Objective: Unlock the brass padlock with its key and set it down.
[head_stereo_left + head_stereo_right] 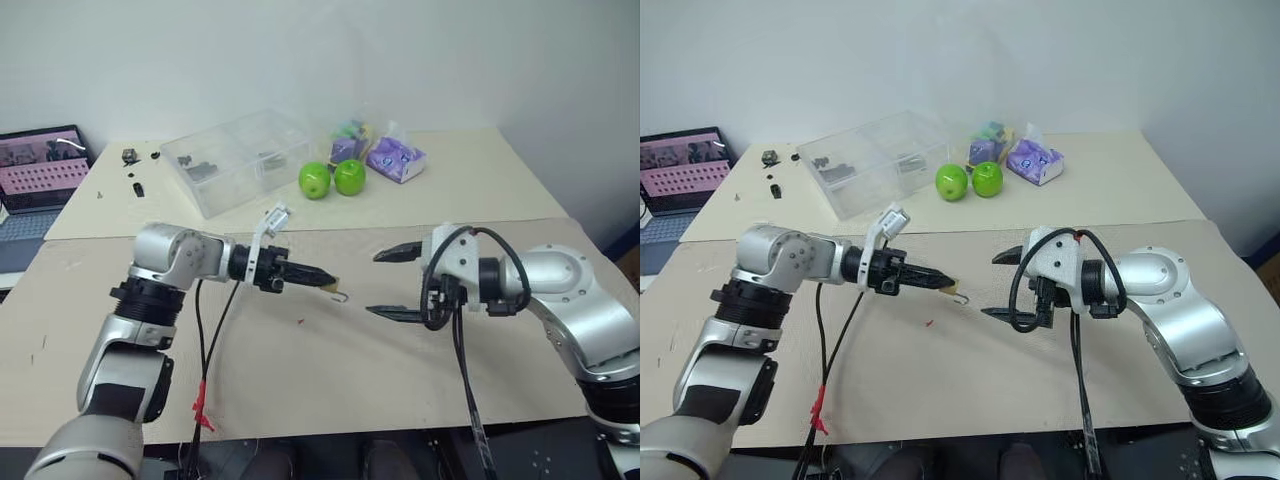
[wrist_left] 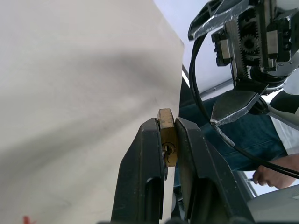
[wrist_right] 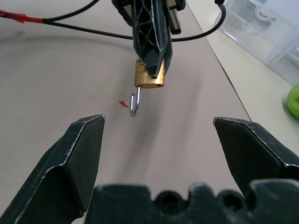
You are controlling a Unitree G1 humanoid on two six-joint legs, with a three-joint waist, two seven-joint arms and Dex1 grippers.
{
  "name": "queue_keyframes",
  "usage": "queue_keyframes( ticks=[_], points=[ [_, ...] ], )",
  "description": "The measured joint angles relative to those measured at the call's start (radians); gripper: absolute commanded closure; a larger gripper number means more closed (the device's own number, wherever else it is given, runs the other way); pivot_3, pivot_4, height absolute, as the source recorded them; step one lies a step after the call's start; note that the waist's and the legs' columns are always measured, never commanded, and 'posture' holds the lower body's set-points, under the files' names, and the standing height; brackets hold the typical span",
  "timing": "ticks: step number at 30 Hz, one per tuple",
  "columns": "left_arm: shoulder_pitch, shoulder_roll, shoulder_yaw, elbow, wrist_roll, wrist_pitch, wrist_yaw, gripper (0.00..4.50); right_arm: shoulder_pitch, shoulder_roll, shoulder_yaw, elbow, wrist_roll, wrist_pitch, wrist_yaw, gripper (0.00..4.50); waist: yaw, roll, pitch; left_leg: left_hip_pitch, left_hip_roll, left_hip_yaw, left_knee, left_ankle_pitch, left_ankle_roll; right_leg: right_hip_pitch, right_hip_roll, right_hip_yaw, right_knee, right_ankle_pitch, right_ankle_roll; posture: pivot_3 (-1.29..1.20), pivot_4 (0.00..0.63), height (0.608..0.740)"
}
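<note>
Padlock open in the air, not yet set down

The left gripper [image 1: 322,280] pinches the padlock [image 3: 149,78] above the table [image 1: 330,350], and its shackle [image 3: 136,103] hangs swung free, so the unlocking looks done. The right gripper [image 1: 398,283] faces it a little apart, jaws spread wide and empty. I can't make out the key. Left to do: lower the padlock onto the table.

Silver arms [image 1: 165,255], black cables [image 1: 205,330]
</note>
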Motion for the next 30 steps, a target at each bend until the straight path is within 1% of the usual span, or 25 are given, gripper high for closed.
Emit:
queue_keyframes(
  ticks=[3,8,12,18,25,26,28,30],
  points=[
    [0.005,-0.044,-0.01,0.036,0.012,0.01,0.032,4.49,0.027,-0.003,0.005,-0.006,-0.007,0.0,-0.005,0.05,0.0,0.0,0.0,0.0,0.0,0.0,0.0,0.0,0.0,0.0,0.0,0.0,0.0,0.0,0.0,0.0,0.15,0.74],
    [0.003,-0.116,-0.026,0.144,0.071,0.006,0.107,4.49,0.048,-0.008,-0.006,-0.023,-0.013,0.0,-0.028,0.05,-0.004,0.0,0.0,0.0,0.0,0.0,0.0,0.0,0.0,0.0,0.0,0.0,0.001,0.0,0.0,0.0,0.15,0.74],
    [0.008,-0.158,-0.071,0.237,0.155,-0.055,0.151,4.49,0.063,-0.007,-0.02,-0.033,-0.011,0.019,-0.049,0.05,-0.003,0.0,0.0,0.001,0.0,0.0,0.0,0.0,0.0,0.001,0.0,0.0,0.0,0.0,0.0,0.0,0.15,0.74],
    [-0.004,-0.189,-0.08,0.317,0.197,-0.097,0.149,4.49,0.066,-0.007,-0.023,-0.046,-0.007,0.04,-0.07,0.05,0.0,0.0,0.0,0.001,0.0,0.0,0.001,0.0,0.0,0.001,-0.002,0.0,0.0,0.0,0.0,0.0,0.15,0.74],
    [-0.019,-0.193,-0.078,0.377,0.204,-0.119,0.127,4.49,0.066,-0.008,-0.023,-0.055,-0.004,0.046,-0.076,0.05,-0.001,0.0,-0.001,0.001,-0.001,0.0,0.001,0.0,0.0,0.002,-0.002,0.0,0.0,0.0,0.0,0.0,0.15,0.74],
    [-0.022,-0.193,-0.077,0.384,0.206,-0.119,0.125,3.69,0.066,-0.008,-0.023,-0.055,-0.004,0.046,-0.076,0.0,-0.001,0.0,-0.001,0.001,-0.001,0.0,0.001,0.0,0.0,0.002,-0.002,0.0,0.0,0.0,0.0,0.0,0.15,0.74],
    [-0.025,-0.19,-0.074,0.404,0.224,-0.127,0.129,3.27,0.063,-0.008,-0.022,-0.055,-0.004,0.046,-0.077,0.0,-0.004,0.0,-0.001,0.002,-0.001,0.0,0.001,0.0,0.0,0.002,-0.002,0.0,0.0,0.0,0.0,0.0,0.15,0.74],
    [-0.029,-0.189,-0.069,0.409,0.223,-0.127,0.109,2.52,0.06,-0.008,-0.021,-0.055,-0.005,0.046,-0.077,0.0,-0.006,0.0,-0.002,0.002,0.0,0.001,0.001,0.0,0.0,0.002,-0.002,0.0,0.0,0.0,0.0,0.0,0.15,0.74]
  ],
)
